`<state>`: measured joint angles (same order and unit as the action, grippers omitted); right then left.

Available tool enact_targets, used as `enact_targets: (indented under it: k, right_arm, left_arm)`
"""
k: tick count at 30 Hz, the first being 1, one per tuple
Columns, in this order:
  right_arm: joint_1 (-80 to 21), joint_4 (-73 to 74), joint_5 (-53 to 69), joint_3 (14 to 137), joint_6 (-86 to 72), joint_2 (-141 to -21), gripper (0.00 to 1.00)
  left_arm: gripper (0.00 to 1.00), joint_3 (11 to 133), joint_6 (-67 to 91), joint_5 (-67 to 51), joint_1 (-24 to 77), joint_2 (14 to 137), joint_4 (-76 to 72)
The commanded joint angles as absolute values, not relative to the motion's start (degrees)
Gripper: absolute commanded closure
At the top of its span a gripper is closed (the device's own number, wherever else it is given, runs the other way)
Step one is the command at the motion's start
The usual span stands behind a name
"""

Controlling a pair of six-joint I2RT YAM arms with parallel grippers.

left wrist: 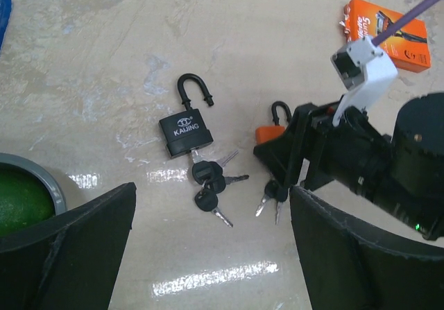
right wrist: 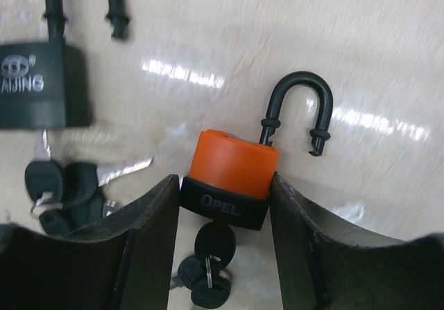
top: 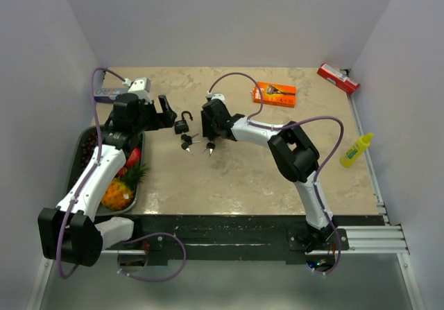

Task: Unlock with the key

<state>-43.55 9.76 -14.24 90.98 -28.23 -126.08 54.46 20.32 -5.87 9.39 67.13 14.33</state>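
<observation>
The orange-topped, black-based padlock marked OPEL point(right wrist: 236, 161) is left of centre over the beige marbled tabletop point(top: 243, 178), just right of a black padlock marked KAIJING point(left wrist: 185, 133). I cannot tell whether it rests on the surface or is lifted slightly. Its black shackle point(right wrist: 295, 109) is already sprung, with one leg free of the body, and the black lock's shackle is likewise swung open. By my reading the unlocking itself is done, or all but done, on the orange lock, whose bunch of black-headed keys point(right wrist: 211, 244) hangs from the keyhole at its near end. The right claw point(right wrist: 225, 185) is partly closed and clamped on the lock's black base, one finger pressed against each side. The left claw point(left wrist: 211, 199) hovers over the black padlock and its own key bunch point(left wrist: 208, 178), fingers spread wide, holding and touching nothing. The next move probably calls for releasing the orange lock gently so it lies with the shackle open. If the key has not fully turned, the body should be braced while the left claw drops to pinch the small key head, crowded by its ring.
</observation>
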Motion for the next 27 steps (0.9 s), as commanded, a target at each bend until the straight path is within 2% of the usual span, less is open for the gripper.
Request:
enact_targets:
  k: [1,16,20,24,27]
  right_arm:
    - [-41.5,8.9,-11.8,96.5,-23.0,-129.6,0.56]
    - [-40.6,10.9,-8.5,105.9,-19.8,-136.9,0.53]
    - [-40.7,10.9,-8.5,105.6,-20.1,-136.1,0.44]
    - [-40.1,10.8,-7.3,104.2,-20.6,-133.8,0.28]
    - [-38.8,9.1,-4.8,102.1,-21.4,-130.4,0.23]
  left_arm:
    - [0.05,54.0,19.2,-7.2,9.4,67.8,12.2]
    - [0.04,53.9,19.2,-8.7,9.3,69.0,11.6]
    - [0.03,53.9,19.1,-8.9,9.3,69.1,11.7]
    - [0.01,53.7,18.6,-9.4,9.3,68.9,11.6]
    - [0.01,53.4,18.4,-9.0,9.3,68.0,11.0]
